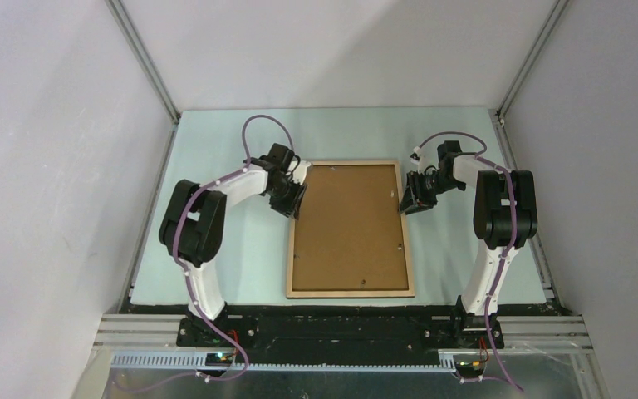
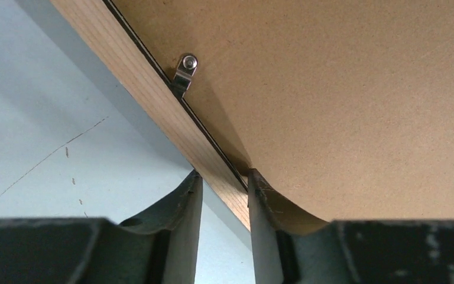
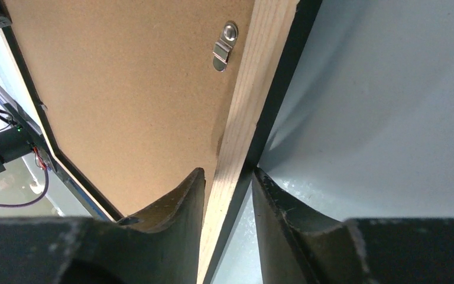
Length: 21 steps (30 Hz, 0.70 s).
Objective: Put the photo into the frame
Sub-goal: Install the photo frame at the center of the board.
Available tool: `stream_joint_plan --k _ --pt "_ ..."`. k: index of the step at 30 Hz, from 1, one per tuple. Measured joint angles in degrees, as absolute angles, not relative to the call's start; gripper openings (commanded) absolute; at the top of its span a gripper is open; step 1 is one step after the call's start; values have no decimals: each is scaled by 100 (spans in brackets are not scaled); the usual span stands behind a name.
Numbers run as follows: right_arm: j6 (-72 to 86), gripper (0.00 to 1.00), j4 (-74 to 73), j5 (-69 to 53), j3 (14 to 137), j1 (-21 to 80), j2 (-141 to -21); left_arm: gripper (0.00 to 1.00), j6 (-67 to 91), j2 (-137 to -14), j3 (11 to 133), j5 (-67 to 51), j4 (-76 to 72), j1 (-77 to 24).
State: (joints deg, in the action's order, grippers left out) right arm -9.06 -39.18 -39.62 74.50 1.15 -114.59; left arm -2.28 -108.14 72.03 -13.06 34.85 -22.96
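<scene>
The frame [image 1: 350, 292] lies face down on the table, its light wood back up, with a brown backing board [image 1: 349, 224] filling it. The photo is hidden from every view. My left gripper [image 1: 292, 205] sits on the upper part of the left rail. In the left wrist view its jaws [image 2: 224, 174] close across that wood rail [image 2: 153, 89], both tips touching it. My right gripper [image 1: 407, 202] is at the upper right rail. In the right wrist view it [image 3: 227, 171] straddles the rail [image 3: 254, 77] loosely, with a slim gap at the inner finger.
A metal turn clip [image 2: 184, 71] holds the board at the left rail, another clip [image 3: 224, 44] at the right. Pale green table [image 1: 216, 258] surrounds the frame. White walls and aluminium posts close in the left, right and far sides.
</scene>
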Motion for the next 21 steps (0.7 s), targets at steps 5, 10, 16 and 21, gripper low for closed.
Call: stream_joint_plan --k 5,10,16,21 --pt "-858 47 -3913 -3999 7450 115 -11428 2 5 -10855 7255 -1367 3511 -2268" --pt "-711 50 -3815 -3848 7450 180 -11257 0 64 -10912 7321 -1389 3535 -2257" --pt "-550 52 -3671 -3256 7450 445 -11087 0 113 -10951 7365 -1385 3581 -2257" --pt "-364 51 -3492 -2759 7450 631 -11078 0 113 -10969 7376 -1387 3592 -2257"
